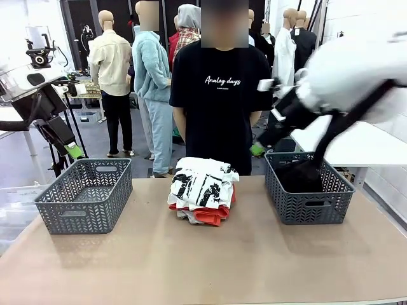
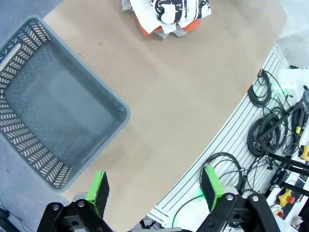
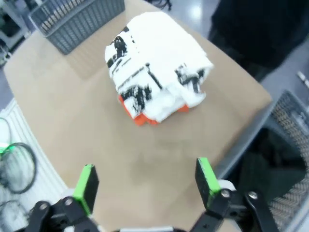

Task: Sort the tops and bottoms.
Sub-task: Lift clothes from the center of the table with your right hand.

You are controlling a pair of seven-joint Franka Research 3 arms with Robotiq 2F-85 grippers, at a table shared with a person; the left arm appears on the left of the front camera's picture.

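Observation:
A pile of tops lies at the table's middle: a white T-shirt with black print (image 1: 202,184) (image 2: 169,12) (image 3: 154,67) on top, an orange one (image 1: 211,218) (image 3: 140,117) and a light grey one (image 1: 184,215) under it. The black bottoms (image 1: 300,178) (image 3: 270,166) lie inside the right grey basket (image 1: 311,206) (image 3: 289,108). My right gripper (image 1: 257,150) (image 3: 146,182) hangs open, in the air between the pile and that basket, holding nothing. My left gripper (image 1: 74,151) (image 2: 154,191) is open too, high above the near edge beside the empty left basket (image 1: 86,197) (image 2: 29,63).
A person in a black T-shirt (image 1: 219,95) stands at the far edge behind the pile. Cables (image 2: 270,130) and a slotted panel lie beyond the table's near edge. Bare brown tabletop (image 1: 203,260) stretches in front of the pile and baskets.

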